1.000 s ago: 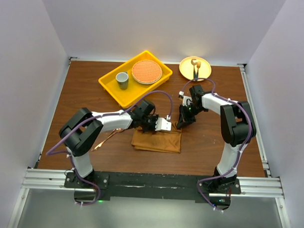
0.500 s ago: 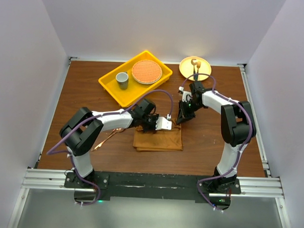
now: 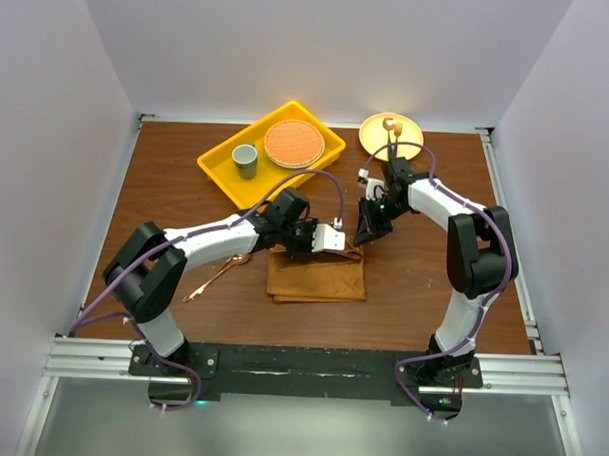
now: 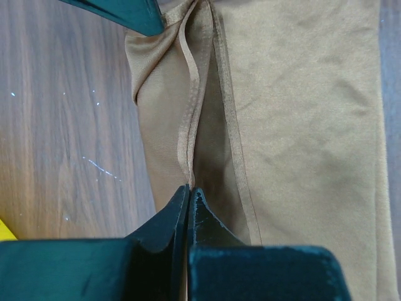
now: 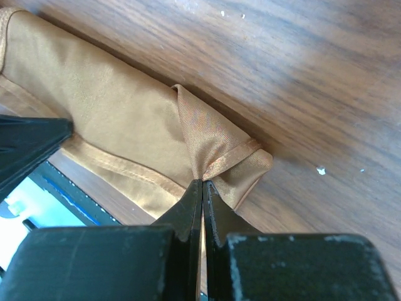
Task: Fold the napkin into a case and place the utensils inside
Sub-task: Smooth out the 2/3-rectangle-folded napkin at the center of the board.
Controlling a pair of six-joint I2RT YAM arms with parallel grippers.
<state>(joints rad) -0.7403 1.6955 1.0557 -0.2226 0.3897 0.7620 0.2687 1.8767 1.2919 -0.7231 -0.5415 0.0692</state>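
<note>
Two pinches now hold the napkin [image 3: 318, 279], folded at centre of table [image 3: 176, 193]. Your left gripper [image 4: 189, 187] just clamped its far hem; right gripper [image 5: 202, 182] grips the corner. You can likely start the next fold.

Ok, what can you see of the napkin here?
The napkin is rust-brown cloth with a slight sheen and stitched hems, folded into a layered rectangle lying on the wooden table between the arms. The left end effector is shut on a hem at its far edge. The right end effector pinches its far right corner, puckering the cloth there.
</note>
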